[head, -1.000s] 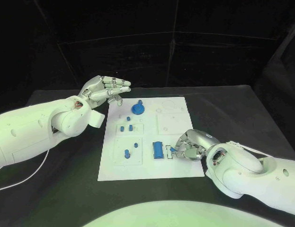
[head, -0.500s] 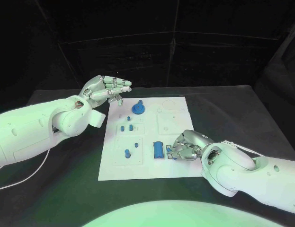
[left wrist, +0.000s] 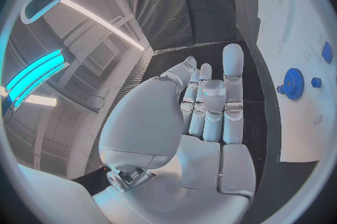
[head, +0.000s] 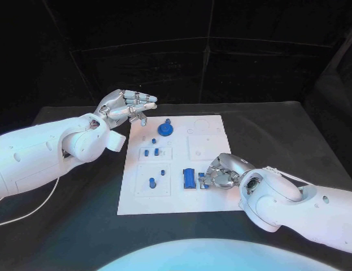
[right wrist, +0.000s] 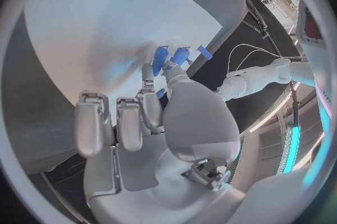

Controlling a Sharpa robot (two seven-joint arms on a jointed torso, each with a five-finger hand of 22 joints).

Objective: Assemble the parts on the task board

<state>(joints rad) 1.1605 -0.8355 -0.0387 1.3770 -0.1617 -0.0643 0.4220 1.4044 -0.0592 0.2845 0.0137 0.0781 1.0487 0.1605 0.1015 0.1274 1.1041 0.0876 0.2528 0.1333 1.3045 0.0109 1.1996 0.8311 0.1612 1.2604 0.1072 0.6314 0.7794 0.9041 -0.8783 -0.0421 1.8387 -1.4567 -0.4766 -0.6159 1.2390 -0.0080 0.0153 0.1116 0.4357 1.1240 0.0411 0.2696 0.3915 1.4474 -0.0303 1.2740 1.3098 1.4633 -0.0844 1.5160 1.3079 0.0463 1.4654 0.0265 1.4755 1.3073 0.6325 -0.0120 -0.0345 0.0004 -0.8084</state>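
**Right hand over the board, left hand held off**

We see the task board (head: 212, 200) lying flat mid-bench (head: 306, 135), with blue parts on it. A long blue block (head: 190, 179) lies just beside the right hand (head: 222, 173), on its inner side. That hand is over the board's near right edge, fingertips (right wrist: 171, 71) bent onto a small blue piece (head: 201, 179) next to the block; we cannot tell whether it actually grips it. Farther from it, toward the left hand, stands a blue gear (head: 165, 129), with five small pegs (head: 151, 152) nearer us. The left hand (head: 127, 106) hovers off the board's far left corner, fingers loosely apart, holding nothing.
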